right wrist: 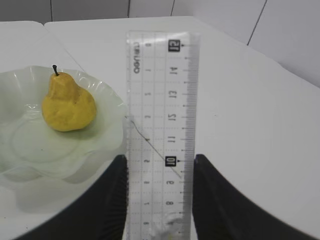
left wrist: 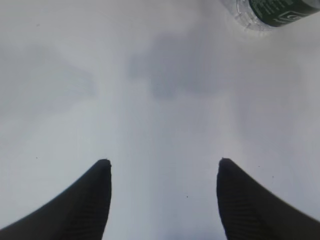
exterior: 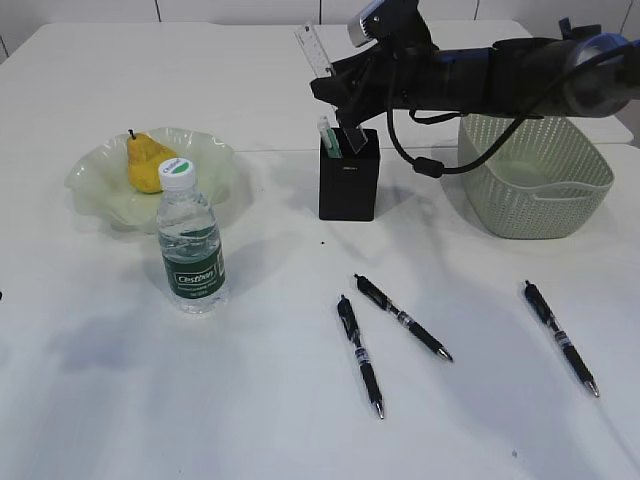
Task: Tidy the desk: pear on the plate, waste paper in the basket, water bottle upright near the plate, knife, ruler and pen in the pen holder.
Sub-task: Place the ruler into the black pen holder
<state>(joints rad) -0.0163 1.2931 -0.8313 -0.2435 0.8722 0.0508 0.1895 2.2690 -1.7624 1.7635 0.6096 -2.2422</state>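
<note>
My right gripper [right wrist: 160,160] is shut on the clear ruler [right wrist: 160,100], one finger on each long edge. In the exterior view that gripper [exterior: 338,88] hangs just above the black pen holder [exterior: 348,185], and the ruler [exterior: 316,50] points up and to the left. A slim green-and-white item [exterior: 328,135] stands in the holder; I cannot tell whether it is the knife. The pear [exterior: 147,162] lies on the green plate [exterior: 100,205]. The water bottle [exterior: 190,240] stands upright in front of the plate. My left gripper [left wrist: 164,162] is open over bare desk. No waste paper shows.
Three black pens lie on the desk in front of the holder: one in the middle [exterior: 360,355], one beside it [exterior: 402,317], one to the right [exterior: 560,337]. The green basket [exterior: 535,195] stands right of the holder, under my right arm.
</note>
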